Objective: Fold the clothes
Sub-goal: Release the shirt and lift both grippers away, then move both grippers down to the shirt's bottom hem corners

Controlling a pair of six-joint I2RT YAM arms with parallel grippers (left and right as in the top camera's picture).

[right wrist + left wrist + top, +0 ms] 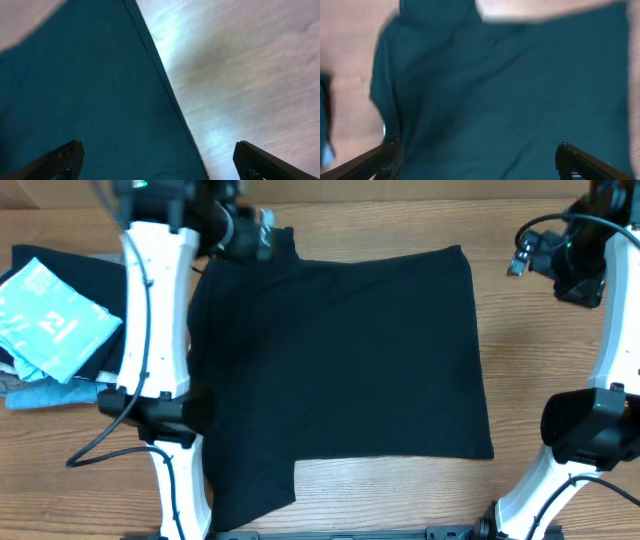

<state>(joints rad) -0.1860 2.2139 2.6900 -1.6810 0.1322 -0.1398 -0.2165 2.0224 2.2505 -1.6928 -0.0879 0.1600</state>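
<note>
The clothes, a plain black T-shirt [340, 360], lie spread flat across the middle of the wooden table, with one flap reaching toward the front edge at the lower left [250, 480]. My left gripper [258, 232] hangs over the shirt's far left corner. In the left wrist view it [480, 157] is open, with only fabric [510, 100] below it. My right gripper [530, 258] hovers off the shirt's far right corner. It [159, 157] is open too and straddles the shirt's hem [165, 85], dark cloth [75, 90] under one finger and bare wood under the other.
A light-blue garment with white print [50, 320] lies on a dark folded one [70, 265] at the left edge, with grey and blue folded garments [40, 392] just in front. Bare wooden table [540, 350] runs to the right of the shirt.
</note>
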